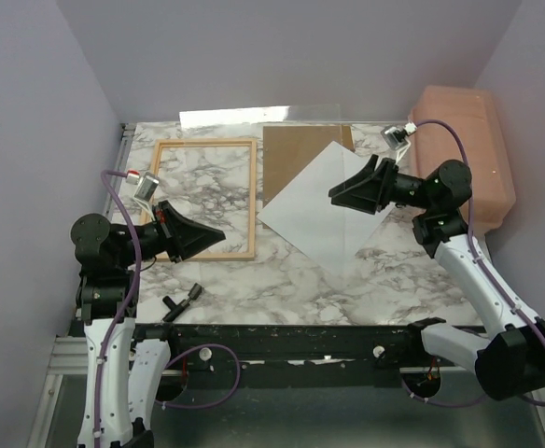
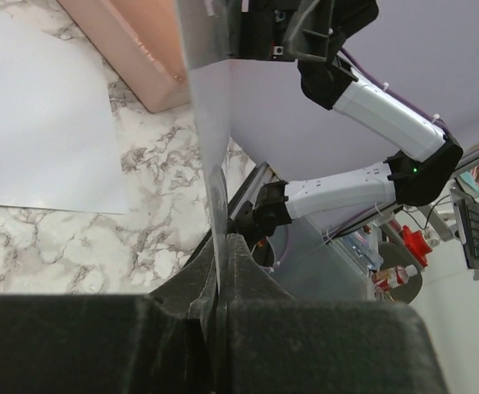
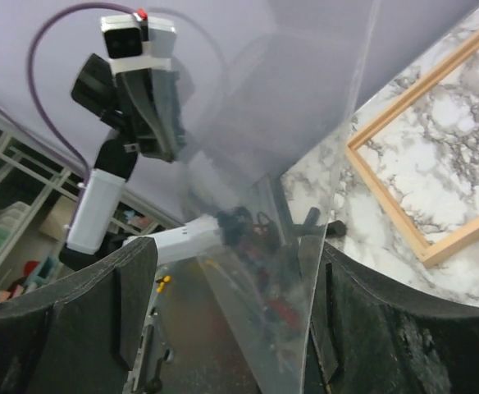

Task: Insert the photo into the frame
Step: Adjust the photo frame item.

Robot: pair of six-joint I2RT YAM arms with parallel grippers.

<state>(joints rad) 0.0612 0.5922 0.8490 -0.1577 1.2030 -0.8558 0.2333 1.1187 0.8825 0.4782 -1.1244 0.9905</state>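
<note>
The left jaws [image 2: 223, 246] are closed tight on the left edge of a clear pane [image 2: 207, 107], which stretches about level out of them. The right jaws [image 3: 235, 279] stand wide open; the pane passes between the two fingers [image 3: 100, 312], close to one of them, and I cannot tell if it touches. Seen from above, the two jaws point at each other over the table [image 1: 282, 271], the left at 9 o'clock from its middle and the right at 2 o'clock. The frame [image 1: 254, 201] lies flat on the marble at about 10 o'clock, bare table showing through it. The photo [image 1: 314, 210] lies white side up at 1 o'clock, turned cornerwise, its far corner overlapping a brown board [image 1: 300, 145] at 12 o'clock. A pink tub [image 1: 473, 140] sits at 2 o'clock, on the marble at its right edge.
</note>
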